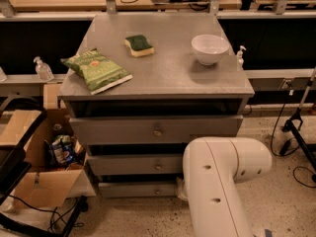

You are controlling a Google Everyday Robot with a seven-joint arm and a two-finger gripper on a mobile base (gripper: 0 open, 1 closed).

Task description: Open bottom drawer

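Nearest, at 5 o'clock, the white arm [217,191] fills the corner. The gripper [180,190] is almost wholly hidden behind it, beside the right end of the bottom drawer [138,189], so whether the jaws are apart or together cannot be told. That drawer sits low at 6 o'clock, under two taller fronts. Farther back, the surface [163,75] carries a chip bag [96,69] at 10 o'clock, a sponge [138,45] at 12 and a white bowl [210,49] at 1.
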